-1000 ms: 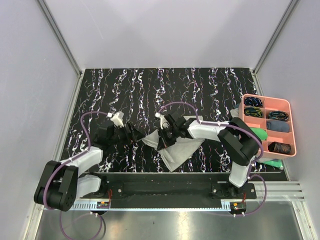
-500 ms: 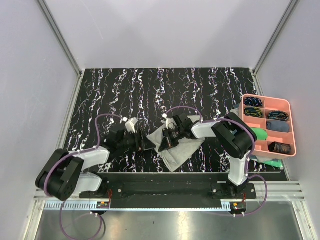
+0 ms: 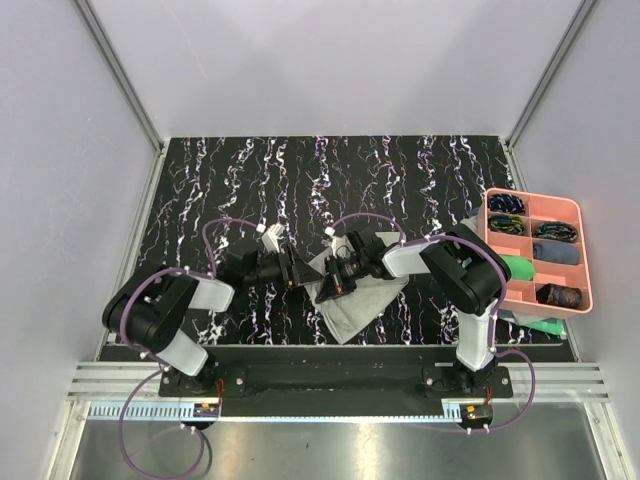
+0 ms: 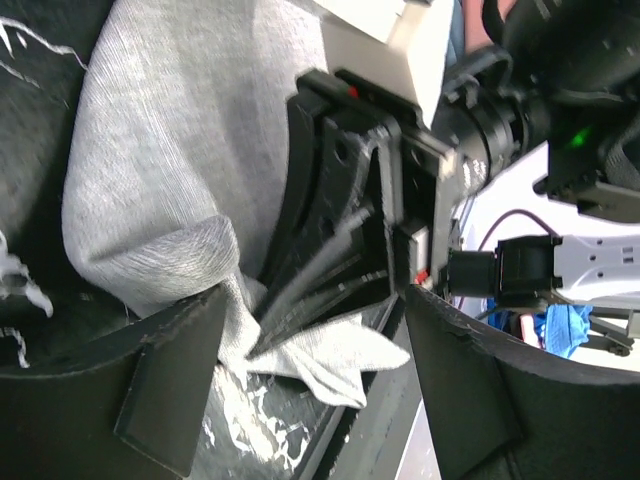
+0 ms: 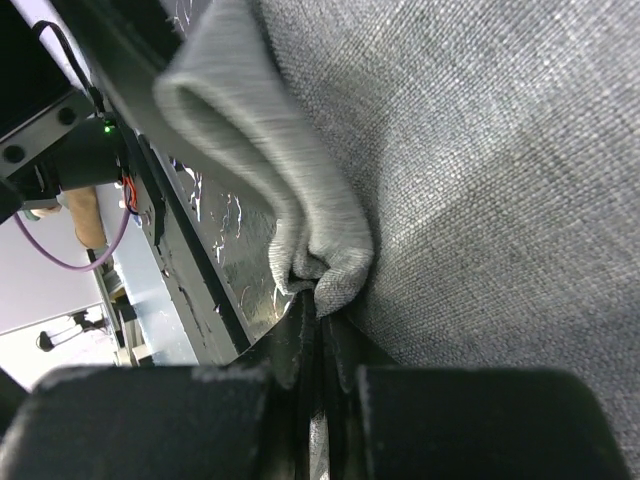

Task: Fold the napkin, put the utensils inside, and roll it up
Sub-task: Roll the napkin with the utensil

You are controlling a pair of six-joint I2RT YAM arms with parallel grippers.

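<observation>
From above, clenching a corner of the napkin (image 3: 365, 300) in the right pincer (image 3: 326, 290), cloth beneath and behind it, left pincer (image 3: 295, 272) released just beside; from the left wrist, risking a finger collision; from the right wrist, pinching thinly, prone to slipping.

Even, soft overhead light; close-ups partly blurred.
The top view was bright and crisp, with faint shadows on the worktop (image 3: 400, 170). In the right wrist view the napkin (image 5: 480, 150) had a sharp weave but a smeared folded edge, the right gripper (image 5: 320, 320) a dark, unfocused mass.
</observation>
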